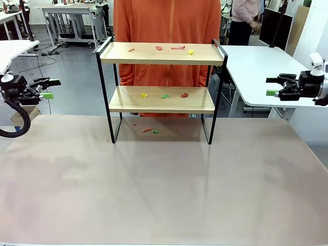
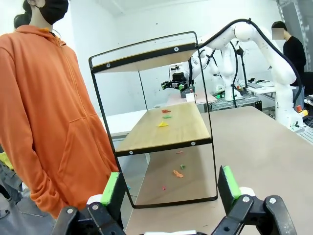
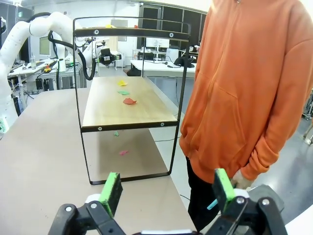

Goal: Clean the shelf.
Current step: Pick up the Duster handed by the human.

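**Bright, even room light; wrist views bend at the edges**

Soft overhead light fills all three views, with no hard shadows. The shelf [image 1: 161, 54] throws only a pale, diffuse shadow on the surface [image 1: 164, 195], which carries a mild sheen and faint reflections of the legs. The front view is sharp throughout. In both wrist views the wide lens bows the shelf's frame, and the white wall [image 2: 93, 29] is very bright.

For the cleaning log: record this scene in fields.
shelf: two-tier light-wood rack, black metal frame, upright on beige table
top board: red and yellow scraps
lower board: yellow, green, red scraps
table under shelf: orange and green scraps
left gripper: open, empty, clear of shelf
right gripper: open, empty, clear of shelf
person: orange hoodie, behind shelf
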Available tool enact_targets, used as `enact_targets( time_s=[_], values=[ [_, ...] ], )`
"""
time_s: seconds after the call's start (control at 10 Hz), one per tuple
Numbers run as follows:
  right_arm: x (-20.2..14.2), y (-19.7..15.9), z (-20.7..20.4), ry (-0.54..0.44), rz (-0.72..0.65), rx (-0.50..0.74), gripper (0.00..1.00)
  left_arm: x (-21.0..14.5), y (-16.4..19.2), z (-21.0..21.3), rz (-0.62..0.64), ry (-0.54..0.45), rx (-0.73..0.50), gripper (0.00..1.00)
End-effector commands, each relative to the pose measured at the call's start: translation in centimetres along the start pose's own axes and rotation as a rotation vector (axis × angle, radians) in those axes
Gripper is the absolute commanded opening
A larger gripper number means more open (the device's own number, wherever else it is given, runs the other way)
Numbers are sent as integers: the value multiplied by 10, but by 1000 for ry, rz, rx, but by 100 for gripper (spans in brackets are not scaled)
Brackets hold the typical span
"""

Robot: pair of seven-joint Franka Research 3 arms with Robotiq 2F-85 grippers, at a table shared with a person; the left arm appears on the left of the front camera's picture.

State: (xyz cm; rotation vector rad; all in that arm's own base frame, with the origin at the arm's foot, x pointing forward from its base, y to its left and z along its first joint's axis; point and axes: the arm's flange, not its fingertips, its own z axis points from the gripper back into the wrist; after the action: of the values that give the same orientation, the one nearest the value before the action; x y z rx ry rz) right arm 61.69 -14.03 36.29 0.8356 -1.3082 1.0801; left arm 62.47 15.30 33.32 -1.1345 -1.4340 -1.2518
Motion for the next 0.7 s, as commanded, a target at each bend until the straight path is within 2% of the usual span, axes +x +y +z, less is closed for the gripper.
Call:
enact_targets(
  time_s=[0.0,0.6],
  values=[
    [0,-1,0,4,2,-3,100,1,-3,-2,-13,16,-3,100],
    [0,-1,0,4,2,-3,100,1,-3,-2,-13,16,-3,100]
  ],
)
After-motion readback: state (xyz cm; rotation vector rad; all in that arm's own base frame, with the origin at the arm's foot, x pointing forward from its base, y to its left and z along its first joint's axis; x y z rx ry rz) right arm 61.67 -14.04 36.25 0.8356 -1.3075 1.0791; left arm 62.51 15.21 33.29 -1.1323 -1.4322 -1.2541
